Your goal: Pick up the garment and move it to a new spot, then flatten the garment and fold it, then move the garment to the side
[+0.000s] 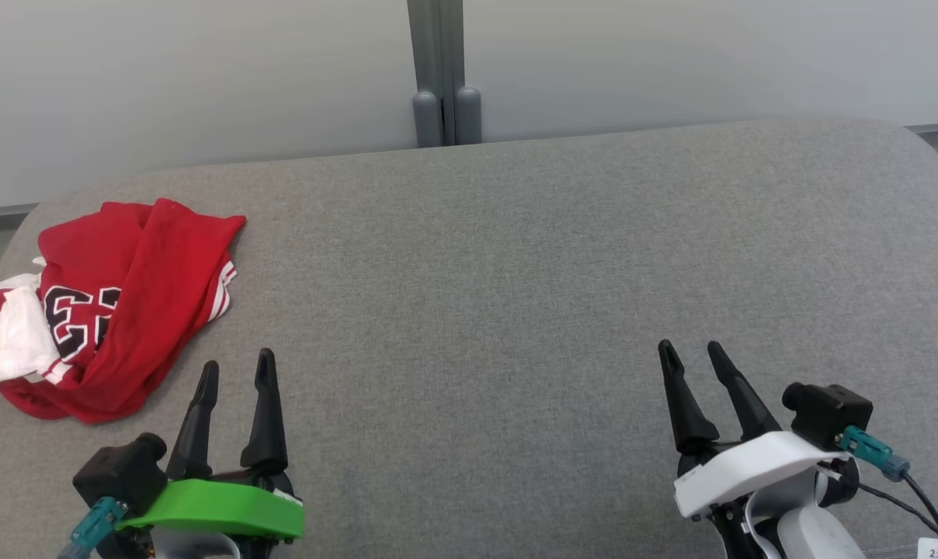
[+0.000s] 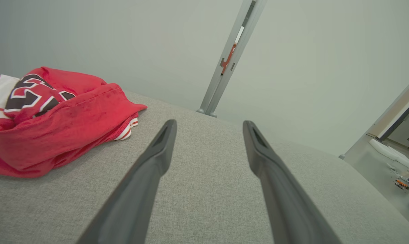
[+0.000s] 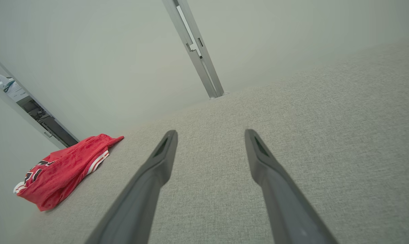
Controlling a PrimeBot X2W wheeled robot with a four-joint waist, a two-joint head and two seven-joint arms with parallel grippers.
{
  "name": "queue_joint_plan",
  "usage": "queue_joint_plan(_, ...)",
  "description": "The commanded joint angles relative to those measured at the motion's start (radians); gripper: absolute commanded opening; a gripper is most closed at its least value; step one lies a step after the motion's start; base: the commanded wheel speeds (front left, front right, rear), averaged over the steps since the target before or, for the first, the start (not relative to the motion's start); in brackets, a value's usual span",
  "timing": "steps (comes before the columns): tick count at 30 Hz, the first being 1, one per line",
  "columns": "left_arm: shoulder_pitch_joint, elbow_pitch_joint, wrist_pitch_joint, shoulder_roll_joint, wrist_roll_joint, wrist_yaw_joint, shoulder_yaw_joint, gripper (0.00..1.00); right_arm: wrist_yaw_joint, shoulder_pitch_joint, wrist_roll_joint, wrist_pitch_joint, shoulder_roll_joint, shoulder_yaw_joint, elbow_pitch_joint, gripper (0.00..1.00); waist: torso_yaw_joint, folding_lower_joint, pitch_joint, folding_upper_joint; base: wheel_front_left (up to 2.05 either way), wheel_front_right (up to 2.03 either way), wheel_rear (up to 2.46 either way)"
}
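Note:
The garment [image 1: 119, 307] is a crumpled red jersey with white trim and black numerals, lying at the far left of the grey surface [image 1: 515, 295]. The left wrist view has the garment [image 2: 55, 125] at its left, and the right wrist view shows the garment [image 3: 65, 169] far off to the left. My left gripper [image 1: 236, 366] hovers open just in front and to the right of the garment, apart from it, nothing between its fingers. My right gripper [image 1: 690, 351] is open and empty over bare fabric at the lower right.
A pale wall with a grey vertical post [image 1: 442, 74] stands behind the surface. The surface's rounded corner [image 1: 915, 144] is at the far right, its left edge close by the garment. A room opening with clutter [image 2: 399, 162] lies beyond the right side.

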Motion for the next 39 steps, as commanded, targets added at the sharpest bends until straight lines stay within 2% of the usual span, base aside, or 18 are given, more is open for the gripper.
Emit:
queue_joint_plan(1,0.001,-0.013,-0.011,0.008,0.028,0.002,-0.004,1.0,0.004,0.001,-0.033,-0.012,-0.005,0.003,-0.014,1.0,0.0,-0.0001,0.001,0.0,0.0,0.0,0.0)
queue_joint_plan(15,0.012,-0.025,-0.045,0.009,0.149,0.009,-0.011,1.0,0.004,0.0,-0.161,-0.045,-0.006,0.021,-0.025,1.0,-0.006,-0.0001,0.01,0.0,0.0,0.0,0.0)
queue_joint_plan(39,0.008,-0.056,-0.091,0.01,0.341,0.031,-0.041,1.0,0.004,-0.006,-0.363,-0.092,-0.007,-0.023,-0.052,1.0,-0.009,-0.0001,0.046,0.0,0.0,0.0,0.0)
